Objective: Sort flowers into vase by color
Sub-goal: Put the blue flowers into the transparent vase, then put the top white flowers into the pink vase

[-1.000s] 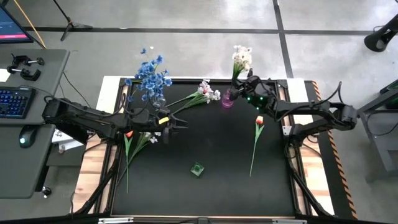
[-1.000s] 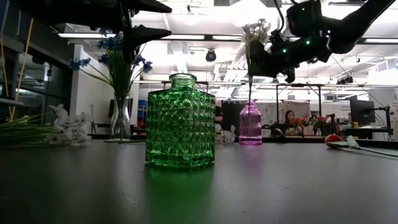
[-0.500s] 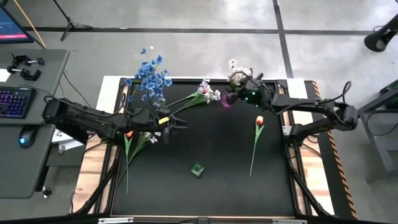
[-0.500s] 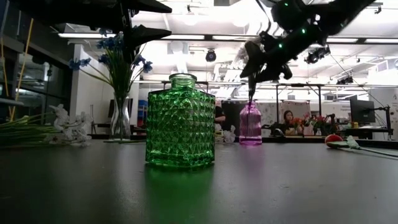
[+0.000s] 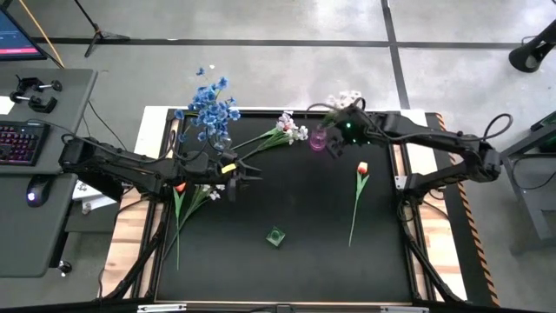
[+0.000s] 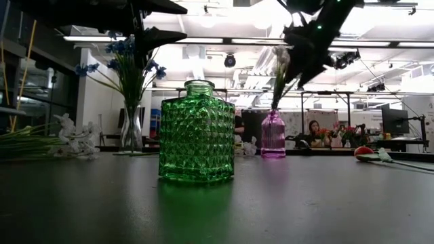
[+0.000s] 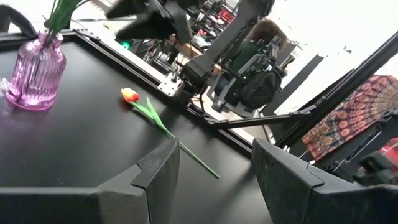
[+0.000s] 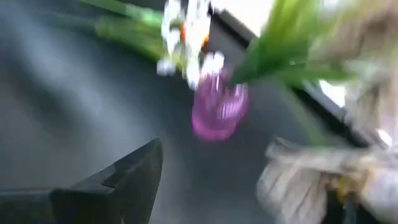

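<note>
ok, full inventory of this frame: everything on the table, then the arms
Green glass vase: 1, green, front centre of the table, empty.
Pink glass vase: 1, pink, back of the table, white flower stem entering it.
Clear vase: 1, clear, back left, holds the blue flowers.
White-pink flower: 1, lying on the table left of the pink vase.
Orange tulip: 1, lying on the right side of the table.
Loose flowers: a few, green stems with white and orange blossoms, lying at the left edge.
Person: 1, seated in the room behind.
Left gripper: open, hovering left of centre, holding nothing.
Right gripper: above the pink vase, open, holding nothing.
</note>
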`<move>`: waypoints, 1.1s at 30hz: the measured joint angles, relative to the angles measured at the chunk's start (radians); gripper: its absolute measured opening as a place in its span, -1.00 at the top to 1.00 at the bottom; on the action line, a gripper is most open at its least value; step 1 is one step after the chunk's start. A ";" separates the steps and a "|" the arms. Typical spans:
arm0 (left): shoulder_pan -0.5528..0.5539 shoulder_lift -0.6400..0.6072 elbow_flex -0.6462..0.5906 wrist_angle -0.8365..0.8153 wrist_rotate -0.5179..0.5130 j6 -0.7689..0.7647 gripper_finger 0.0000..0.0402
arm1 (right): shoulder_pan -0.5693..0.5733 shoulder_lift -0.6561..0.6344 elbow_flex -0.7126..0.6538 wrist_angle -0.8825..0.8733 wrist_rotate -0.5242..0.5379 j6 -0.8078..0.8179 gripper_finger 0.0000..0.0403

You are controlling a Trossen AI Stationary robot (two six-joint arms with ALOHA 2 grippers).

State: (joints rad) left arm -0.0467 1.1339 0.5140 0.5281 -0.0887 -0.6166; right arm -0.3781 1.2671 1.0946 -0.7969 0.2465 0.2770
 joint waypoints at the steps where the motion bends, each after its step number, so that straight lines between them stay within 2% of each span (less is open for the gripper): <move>1: 0.000 0.000 0.000 0.000 0.000 -0.014 0.06 | 0.015 -0.004 -0.002 -0.032 -0.001 0.017 -0.44; 9: 0.018 0.001 0.013 -0.037 0.012 -0.060 0.06 | 0.168 -0.018 -0.070 -0.143 -0.002 0.186 -0.44; 11: 0.042 0.015 0.076 -0.170 0.043 -0.084 0.07 | 0.213 -0.018 -0.081 -0.143 0.000 0.232 -0.44; 15: 0.084 0.122 0.318 -0.686 0.058 -0.013 0.12 | 0.296 -0.018 -0.089 -0.136 0.036 0.324 -0.44; 17: 0.102 0.216 0.442 -0.870 0.042 0.064 0.15 | 0.331 -0.018 -0.090 -0.139 0.064 0.366 -0.44; 20: 0.128 0.355 0.584 -1.003 0.032 0.155 0.19 | 0.378 -0.018 -0.090 -0.138 0.098 0.431 -0.44; 24: 0.154 0.540 0.727 -1.057 0.018 0.213 0.20 | 0.436 -0.018 -0.090 -0.144 0.116 0.509 -0.44; 29: 0.171 0.719 0.867 -1.163 -0.113 0.369 0.20 | 0.506 -0.018 -0.090 -0.158 0.145 0.603 -0.44; 33: 0.181 0.793 0.905 -1.241 -0.269 0.488 0.20 | 0.554 -0.018 -0.090 -0.163 0.188 0.666 -0.44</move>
State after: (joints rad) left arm 0.1341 1.9273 1.4194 -0.7132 -0.3574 -0.1283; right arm 0.1754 1.2491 1.0046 -0.9596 0.4345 0.9426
